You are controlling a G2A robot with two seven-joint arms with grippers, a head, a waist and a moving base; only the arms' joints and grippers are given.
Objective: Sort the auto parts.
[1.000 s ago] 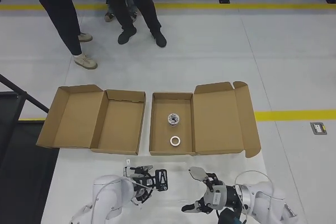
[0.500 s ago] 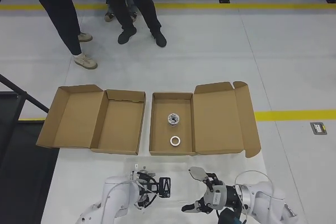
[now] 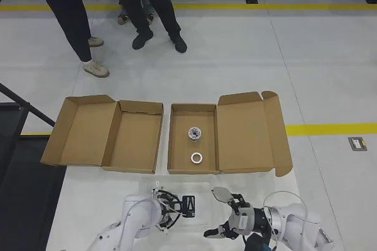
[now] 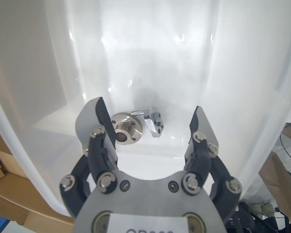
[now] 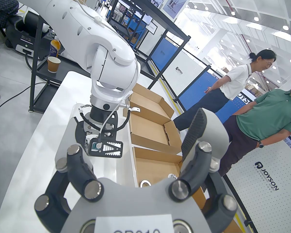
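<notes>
**Two slick metal parts crowded under open jaws**

The flanged hub [image 4: 126, 132] lies on the floor of the translucent bin [image 4: 232, 73], just beyond one pad [image 4: 104, 120] of the left jaws and partly hidden by it. The chrome bracket [image 4: 151, 123] sits right against it, in the gap between the jaws; whether the two touch I cannot tell. The left jaws are spread wide and hold nothing.

The main risk, as I judge it, is closing on both parts at once, or nipping the hub by its thin rim. Both metals look polished and hard, so an off-centre pinch could squirt a part sideways or let it drop on the lift. The bin looks light and smooth-walled, and a pad catching its wall might drag it across the surface [image 3: 88, 194].

The hub is a round disc with a central bore and small bolt holes, dull nickel in tone. The bracket is angular, mirror-bright, with dark screw heads. The pads are black and ribbed.

The right jaws, beside the bin, are also wide open and hold nothing. Ahead of both, a matte cardboard box [image 3: 179, 113] holds a pale ring [image 3: 196, 158] and a round toothed part [image 3: 195, 132]; a second box [image 3: 132, 135] lies off the left jaws' side.
</notes>
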